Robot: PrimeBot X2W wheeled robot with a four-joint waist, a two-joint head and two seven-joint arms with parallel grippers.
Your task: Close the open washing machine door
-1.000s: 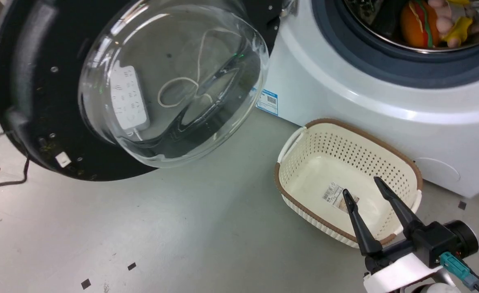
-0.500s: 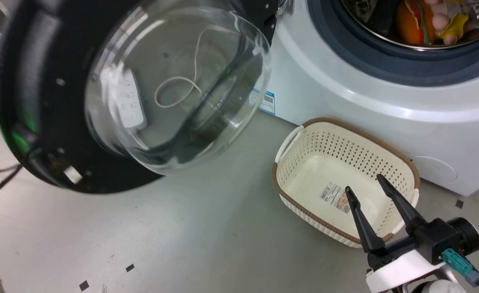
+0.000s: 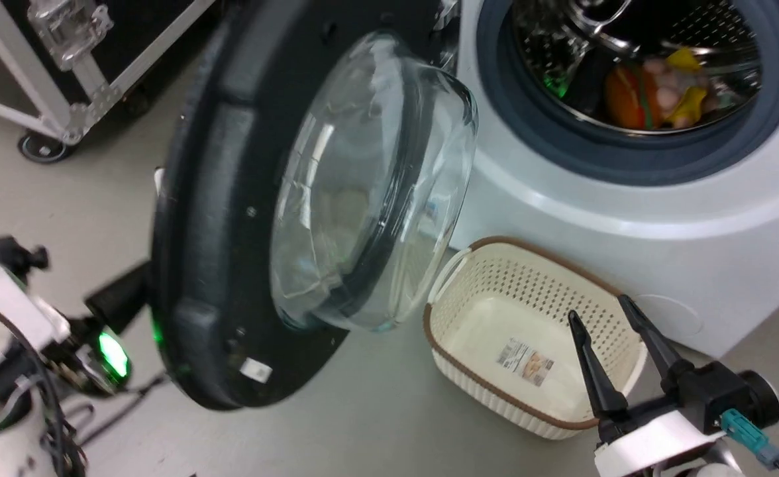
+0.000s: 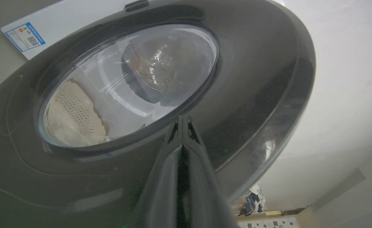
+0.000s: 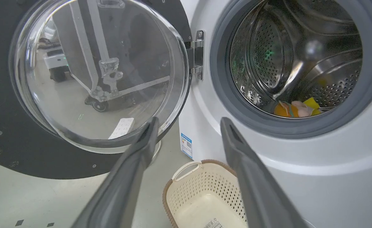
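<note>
The washing machine door (image 3: 210,232), black-rimmed with a bulging clear glass bowl (image 3: 369,199), stands partly swung out from the white washing machine (image 3: 628,218). My left gripper (image 3: 139,277) is behind the door at its outer face. In the left wrist view that gripper (image 4: 182,118) is shut, its tips pressed against the door's (image 4: 252,79) dark outer face just below the window ring. My right gripper (image 3: 597,308) hangs open over the basket with nothing between its fingers. From the right wrist, the gripper (image 5: 189,122) points at the hinge side between door (image 5: 2,126) and drum opening (image 5: 293,63).
A cream perforated basket (image 3: 495,301) sits on the floor close in front of the machine, just right of the door's lower edge. Soft toys (image 3: 654,93) lie in the steel drum. A black metal-edged case (image 3: 65,59) on wheels stands at the back left. Cables trail near my left arm.
The door has swung round toward the machine, showing more of its edge. My left arm has come into the head view behind it. The head camera has also shifted; the right gripper stays open.
</note>
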